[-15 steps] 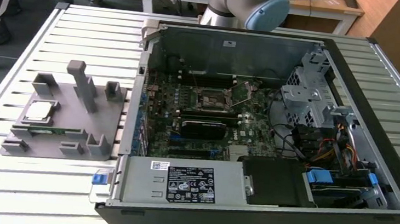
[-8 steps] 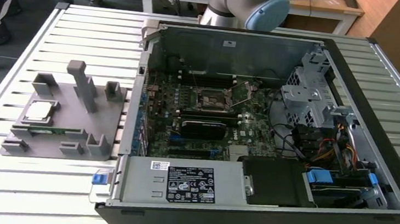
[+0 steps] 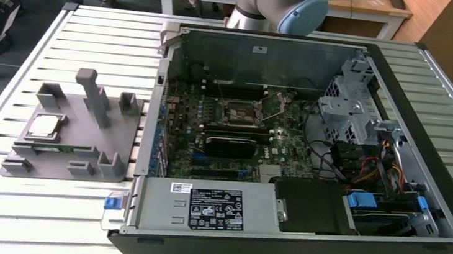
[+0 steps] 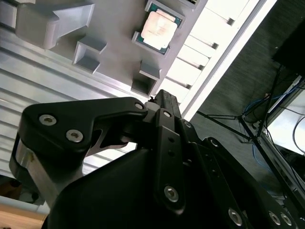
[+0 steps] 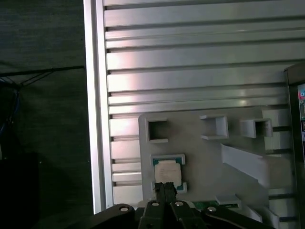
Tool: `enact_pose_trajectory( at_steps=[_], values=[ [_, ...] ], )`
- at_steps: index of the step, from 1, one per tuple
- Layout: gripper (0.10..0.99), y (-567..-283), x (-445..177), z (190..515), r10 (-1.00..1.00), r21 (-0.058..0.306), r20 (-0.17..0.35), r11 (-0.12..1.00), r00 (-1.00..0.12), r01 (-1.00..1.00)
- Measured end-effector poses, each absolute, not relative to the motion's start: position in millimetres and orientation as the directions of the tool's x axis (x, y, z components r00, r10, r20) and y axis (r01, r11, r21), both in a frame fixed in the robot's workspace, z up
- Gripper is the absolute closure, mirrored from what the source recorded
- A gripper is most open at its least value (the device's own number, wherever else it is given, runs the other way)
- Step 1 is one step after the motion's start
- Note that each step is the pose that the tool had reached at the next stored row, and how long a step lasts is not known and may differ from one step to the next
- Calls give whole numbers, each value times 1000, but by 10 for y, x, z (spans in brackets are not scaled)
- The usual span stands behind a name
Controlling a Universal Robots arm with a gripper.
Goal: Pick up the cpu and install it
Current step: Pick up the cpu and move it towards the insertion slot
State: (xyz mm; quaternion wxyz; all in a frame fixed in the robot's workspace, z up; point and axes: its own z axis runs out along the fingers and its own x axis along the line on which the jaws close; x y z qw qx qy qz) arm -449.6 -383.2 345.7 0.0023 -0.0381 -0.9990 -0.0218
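The cpu is a small square chip with a silvery top, lying flat in a pocket of the grey holder block at the exterior view's left. It also shows in both wrist views, cpu and cpu. My gripper hangs above the holder, apart from the chip, its two black fingers pressed together with nothing between them. The gripper's dark body fills the near part of the second wrist view. On the motherboard, the square socket sits uncovered inside the open computer case.
A green memory stick lies in the holder beside the cpu. Tall grey posts rise from the holder. The arm's base stands behind the case. The ribbed metal table ends at an edge close to the holder.
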Motion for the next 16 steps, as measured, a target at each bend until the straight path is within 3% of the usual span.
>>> enact_pose_trajectory(
  at_steps=[9,11,12,13,16],
  values=[
    [973,-3851,-4491,3298,48,44,10,998,-999,48],
    [922,-3852,-4492,3262,47,44,10,998,-999,47],
    [855,-3853,-4491,3243,46,44,10,998,-999,47],
    [855,-3853,-4491,3224,45,44,10,998,-999,46],
    [678,-3855,-4490,3171,43,45,10,998,-999,44]
  ],
)
